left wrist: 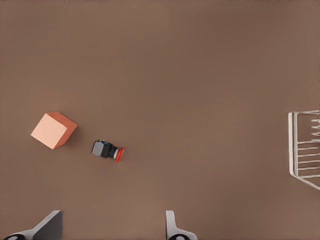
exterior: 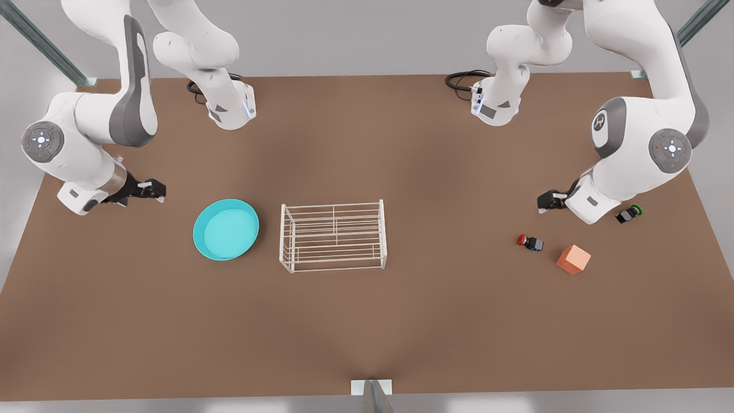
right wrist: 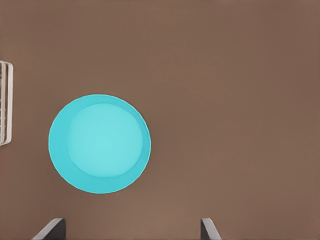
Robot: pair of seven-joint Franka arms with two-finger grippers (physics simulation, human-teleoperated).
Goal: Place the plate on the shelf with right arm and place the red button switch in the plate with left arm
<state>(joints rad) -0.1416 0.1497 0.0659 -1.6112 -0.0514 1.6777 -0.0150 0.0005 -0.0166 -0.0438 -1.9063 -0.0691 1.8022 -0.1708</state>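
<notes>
The turquoise plate (exterior: 226, 229) lies flat on the brown table, just to the front view's left of the white wire shelf (exterior: 332, 204). My right gripper (exterior: 157, 189) hovers open up and to the left of the plate (right wrist: 100, 150); its fingers (right wrist: 50, 229) stand wide apart with nothing between them. On the front view's right, the red button switch (exterior: 530, 242) lies on its side. My left gripper (exterior: 545, 201) hangs open a little behind the switch (left wrist: 107, 150), holding nothing. A corner of the shelf (left wrist: 291, 145) appears in the left wrist view.
An orange cube (exterior: 573, 259) rests just to the right of the red switch, also seen as the cube (left wrist: 52, 130). A green-capped switch (exterior: 628, 214) lies beside the left arm's wrist. Both arm bases stand at the table's far edge.
</notes>
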